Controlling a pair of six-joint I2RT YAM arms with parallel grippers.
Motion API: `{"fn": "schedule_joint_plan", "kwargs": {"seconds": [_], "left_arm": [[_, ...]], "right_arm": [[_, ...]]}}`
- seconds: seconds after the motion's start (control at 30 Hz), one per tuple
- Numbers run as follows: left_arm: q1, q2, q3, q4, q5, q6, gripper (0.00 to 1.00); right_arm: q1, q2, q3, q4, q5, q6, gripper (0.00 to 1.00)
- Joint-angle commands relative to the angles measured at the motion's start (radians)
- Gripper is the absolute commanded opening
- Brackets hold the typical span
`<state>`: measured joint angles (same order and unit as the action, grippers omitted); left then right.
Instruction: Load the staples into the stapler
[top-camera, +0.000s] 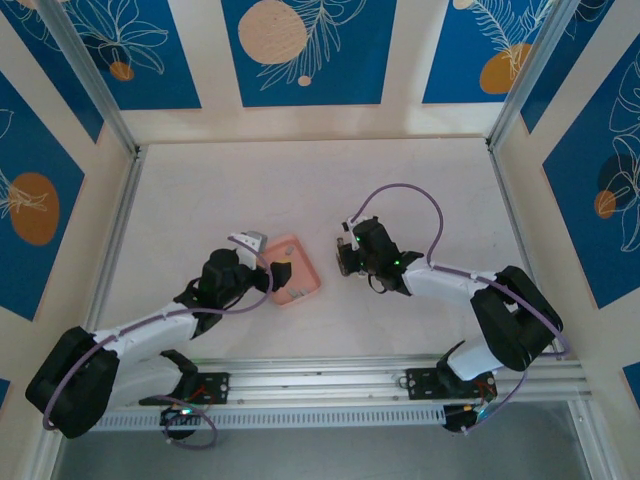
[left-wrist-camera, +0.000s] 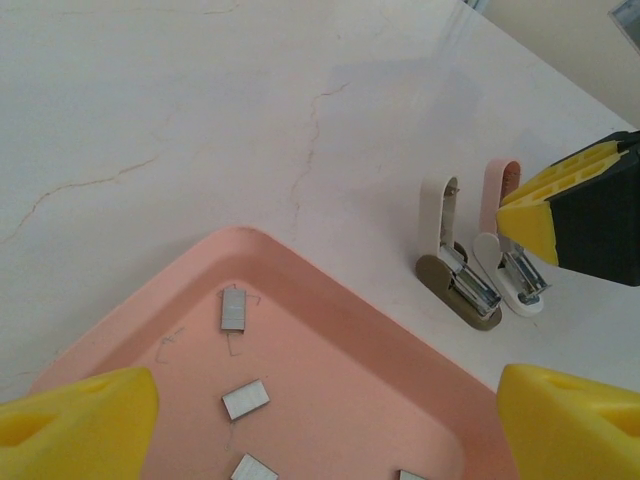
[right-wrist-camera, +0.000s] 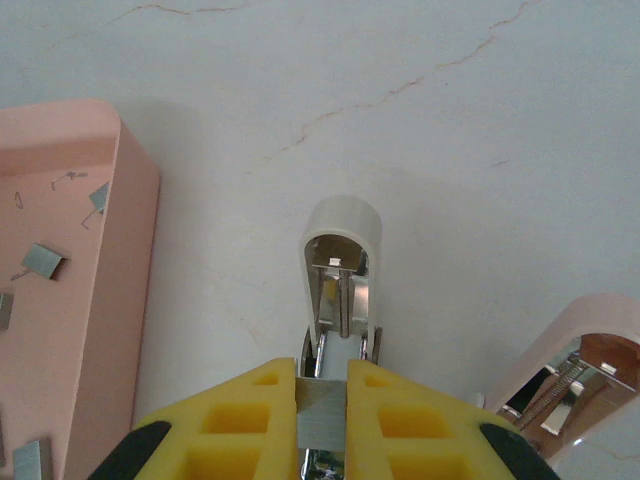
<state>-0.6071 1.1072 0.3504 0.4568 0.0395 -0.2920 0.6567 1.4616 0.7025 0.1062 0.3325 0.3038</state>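
Pinching a staple strip (right-wrist-camera: 322, 418), the right gripper (right-wrist-camera: 322, 380) hovers over the open cream stapler (right-wrist-camera: 340, 262); the left gripper (left-wrist-camera: 330, 425) gapes wide above loose staples (left-wrist-camera: 245, 398) in the pink tray (left-wrist-camera: 340, 298).

Tray (left-wrist-camera: 335, 290): cut by the bottom edge in the left wrist view and by the left edge in the right wrist view.
Staples (left-wrist-camera: 233, 308): two are cut by the bottom edge in the left wrist view. In the top view they are small grey marks.
Left fingers (left-wrist-camera: 80, 425): only the yellow tips show, cut off at the bottom corners.
White stapler (right-wrist-camera: 340, 255): its near end is hidden behind the right fingers (right-wrist-camera: 250, 420).
Pink stapler (right-wrist-camera: 575, 365): cut by the right edge. In the left wrist view a right finger partly covers it.
Strip (right-wrist-camera: 322, 415): pinched between the right fingers, its lower end showing above the bottom edge.
Top view: the staplers are too small to tell apart beside the right gripper (top-camera: 344, 262).
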Motion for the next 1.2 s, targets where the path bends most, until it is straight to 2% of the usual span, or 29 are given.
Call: {"fn": "schedule_joint_plan", "kwargs": {"seconds": [0.0, 1.17], "left_arm": [[-0.014, 0.007, -0.004, 0.033, -0.012, 0.023, 0.88], [-0.014, 0.052, -0.007, 0.035, -0.013, 0.018, 0.89]], "right_arm": [[-0.005, -0.016, -0.019, 0.026, 0.002, -0.02, 0.16], [-0.006, 0.1, 0.036, 0.008, -0.036, -0.038, 0.16]]}}
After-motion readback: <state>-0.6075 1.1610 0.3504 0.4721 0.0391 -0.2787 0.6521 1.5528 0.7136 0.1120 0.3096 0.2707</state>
